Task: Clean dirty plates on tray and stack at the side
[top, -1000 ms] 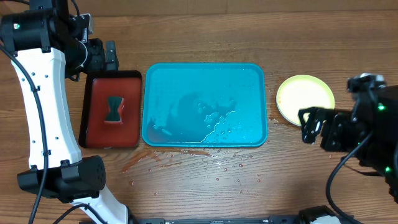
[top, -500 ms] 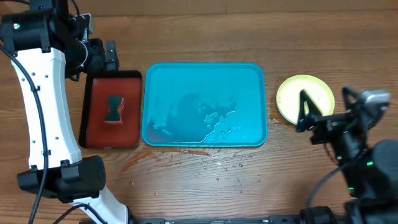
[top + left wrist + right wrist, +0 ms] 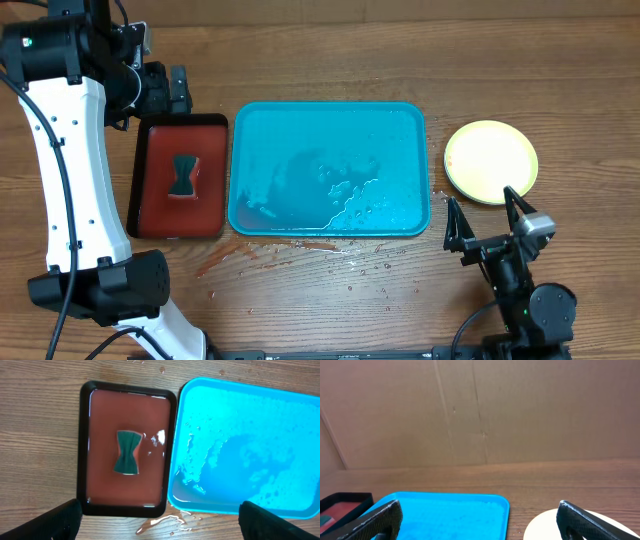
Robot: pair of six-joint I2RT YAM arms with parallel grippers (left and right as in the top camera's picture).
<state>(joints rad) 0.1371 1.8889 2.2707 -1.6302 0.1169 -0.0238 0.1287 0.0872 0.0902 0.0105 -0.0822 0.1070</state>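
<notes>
- Tray (image 3: 330, 168): turquoise, set at the worktop (image 3: 330, 50) centre, long side parallel w/ the front edge. Its floor is covered w/ a water film & droplets, mostly toward the front-right corner.
- Plate (image 3: 490, 161): yellow-green rim, pale centre, seen toward the worktop's right edge, near the tray's right side but apart from it. No smears are made out on top. Whether other plates lie under it can't be told from above.
- Red tray (image 3: 180, 176): dark red, black rim, placed just beside the tray's left side, toward the worktop's left edge. It is filled w/ reddish liquid. A dark green sponge (image 3: 184, 175), pinched at the waist, is seen lying approx. in its middle.
- Spill (image 3: 262, 254): reddish water & scattered drops are seen on the wood just in front of the tray, along its front edge.
- Left fingers (image 3: 60, 520): spread wide apart, nothing held. They are positioned above the red tray, near the worktop's far-left corner.
- Right fingers (image 3: 457, 225): also spread apart, nothing held, pointed toward the far edge. They are seen by the worktop's front edge, right side, w/ the tips near the plate's front rim. In the right wrist view the tray & plate rim are framed between them.
</notes>
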